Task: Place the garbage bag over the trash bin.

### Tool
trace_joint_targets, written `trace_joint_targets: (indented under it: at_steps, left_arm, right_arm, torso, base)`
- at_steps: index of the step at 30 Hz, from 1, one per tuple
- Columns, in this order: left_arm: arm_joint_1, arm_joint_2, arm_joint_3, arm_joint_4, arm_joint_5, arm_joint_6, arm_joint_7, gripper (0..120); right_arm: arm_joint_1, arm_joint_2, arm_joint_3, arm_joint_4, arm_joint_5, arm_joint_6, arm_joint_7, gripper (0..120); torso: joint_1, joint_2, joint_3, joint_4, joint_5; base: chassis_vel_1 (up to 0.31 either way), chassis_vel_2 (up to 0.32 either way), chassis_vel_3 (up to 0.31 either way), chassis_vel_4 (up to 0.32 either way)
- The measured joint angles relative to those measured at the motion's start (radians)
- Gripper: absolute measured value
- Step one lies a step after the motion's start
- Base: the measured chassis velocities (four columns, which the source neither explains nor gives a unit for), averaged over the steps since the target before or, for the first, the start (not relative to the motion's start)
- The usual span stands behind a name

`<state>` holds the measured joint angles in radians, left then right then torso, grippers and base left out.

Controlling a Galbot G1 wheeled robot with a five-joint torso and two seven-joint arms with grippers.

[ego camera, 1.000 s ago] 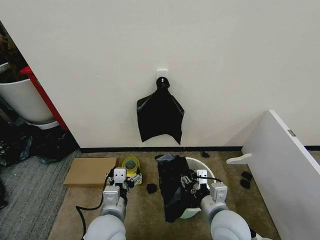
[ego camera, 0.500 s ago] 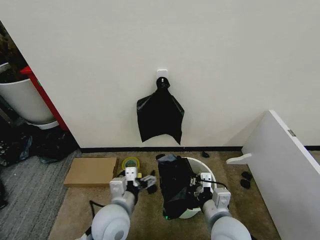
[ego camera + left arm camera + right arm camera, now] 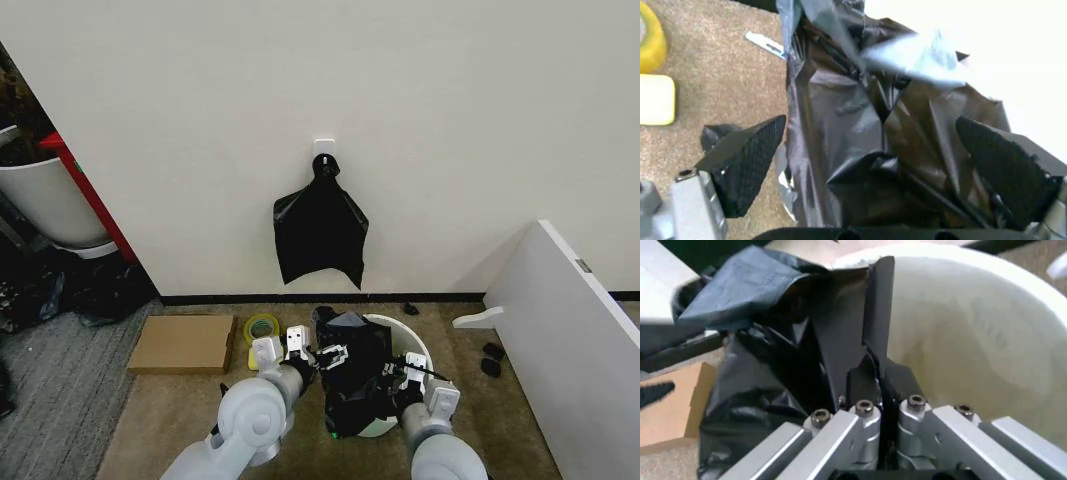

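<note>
From my head view the garbage bag drapes over the near left side of the trash bin, hiding that part of its rim and most of its wall, and my own arms cover the floor in front of it. In my right wrist view the bin's far rim runs off the picture's edge, and my right gripper has its jaws pressed onto a bag fold that hides their tips. In my left wrist view a pale smear across the bag is too blurred to identify.

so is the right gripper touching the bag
Touching. The right wrist view shows the right gripper with its fingers closed on a fold of the bag beside the bin wall.
</note>
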<state>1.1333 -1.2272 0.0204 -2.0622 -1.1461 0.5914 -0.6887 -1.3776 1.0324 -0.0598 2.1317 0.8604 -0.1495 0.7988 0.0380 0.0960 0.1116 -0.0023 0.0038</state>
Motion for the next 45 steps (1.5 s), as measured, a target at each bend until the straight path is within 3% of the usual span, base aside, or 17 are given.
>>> trace_joint_targets:
  at_steps: [6, 17, 23, 29, 34, 41, 45]
  left_arm:
    - [-0.055, -0.027, 0.047, 0.048, 0.026, 0.027, -0.056, 100]
    - [-0.099, -0.042, 0.108, 0.113, 0.059, 0.064, -0.076, 94]
    - [-0.106, -0.085, 0.116, 0.178, 0.059, 0.069, -0.081, 91]
    - [-0.102, -0.11, 0.121, 0.216, 0.068, 0.069, -0.085, 74]
    - [-0.091, -0.117, 0.12, 0.224, 0.071, 0.077, -0.088, 53]
    - [-0.075, -0.108, 0.096, 0.225, 0.069, 0.091, -0.097, 26]
    - [-0.065, -0.09, 0.077, 0.207, 0.069, 0.095, -0.099, 16]
  right_arm:
    - [-0.009, 0.014, 0.012, -0.015, -0.027, 0.013, -0.005, 0]
    - [0.0, 0.011, 0.023, -0.019, -0.067, 0.012, -0.025, 0]
    - [0.0, 0.013, 0.014, -0.027, -0.089, 0.009, -0.036, 0]
    - [-0.005, 0.008, 0.012, -0.027, -0.101, 0.008, -0.039, 0]
    - [-0.007, 0.0, 0.011, -0.025, -0.109, 0.009, -0.042, 0]
    - [-0.004, -0.004, 0.007, -0.032, -0.132, 0.026, -0.053, 0]
    - [-0.003, -0.008, 0.006, -0.041, -0.155, 0.044, -0.063, 0]
  torso:
    - [0.0, 0.0, 0.0, 0.0001, -0.0001]
    - [0.0, 0.0, 0.0, 0.0001, 0.0]
    - [0.0, 0.0, 0.0, 0.0001, -0.0001]
    - [0.0, 0.0, 0.0, 0.0002, 0.0]
    - [0.0, 0.0, 0.0, 0.0001, -0.0002]
    - [0.0, 0.0, 0.0, 0.0001, -0.0002]
    - [0.0, 0.0, 0.0, 0.0, -0.0003]
  base:
    - [0.0, 0.0, 0.0, 0.0]
    - [0.0, 0.0, 0.0, 0.0]
    - [0.0, 0.0, 0.0, 0.0]
    - [0.0, 0.0, 0.0, 0.0]
    - [0.0, 0.0, 0.0, 0.0]
    - [0.0, 0.0, 0.0, 0.0]
    - [0.0, 0.0, 0.0, 0.0]
